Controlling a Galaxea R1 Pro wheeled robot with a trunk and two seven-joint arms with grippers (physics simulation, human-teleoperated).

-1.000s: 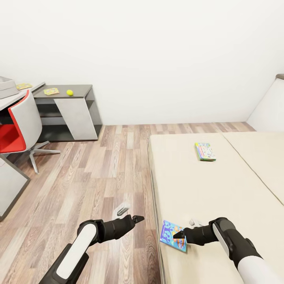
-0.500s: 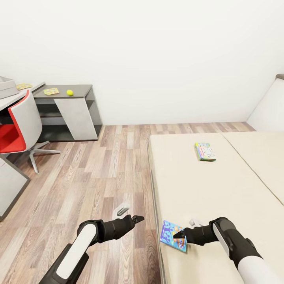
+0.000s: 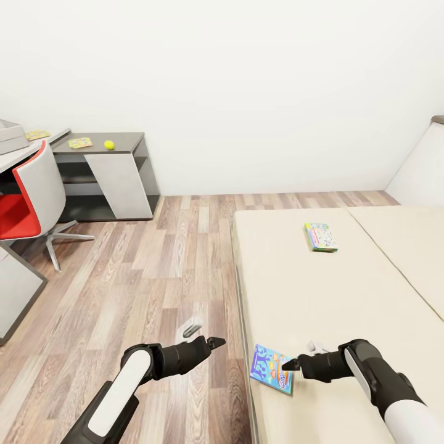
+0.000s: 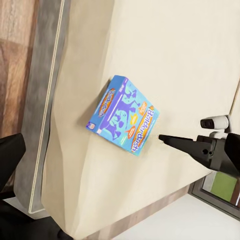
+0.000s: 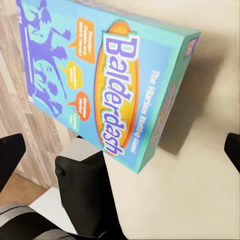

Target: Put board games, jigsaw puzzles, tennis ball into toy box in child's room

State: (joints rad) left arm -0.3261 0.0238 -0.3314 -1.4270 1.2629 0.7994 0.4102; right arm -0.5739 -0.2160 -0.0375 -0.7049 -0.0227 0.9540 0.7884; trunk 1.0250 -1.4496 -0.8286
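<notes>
The blue "Balderdash" board game (image 3: 270,368) lies flat at the near left corner of the bed (image 3: 333,296), by the mattress edge. My right gripper (image 3: 290,365) hovers just right of it, open. In the right wrist view one fingertip (image 5: 10,150) shows at each side of the board game (image 5: 110,80), and nothing is held. My left gripper (image 3: 214,341) hangs open over the floor left of the bed. The green-edged board game (image 3: 320,237) lies farther up the bed. On the table (image 3: 123,140) sit the tennis ball (image 3: 109,145) and a jigsaw puzzle (image 3: 80,142). Another puzzle (image 3: 37,134) lies by the toy box (image 3: 8,134).
A red and grey swivel chair (image 3: 31,197) stands in front of the desk at the left. Wood-plank floor (image 3: 154,265) runs between the desk and the bed. A grey panel (image 3: 15,290) juts in at the left edge.
My right gripper has drawn back a little to the right, off the blue box's edge. The box and the left arm have not moved.
</notes>
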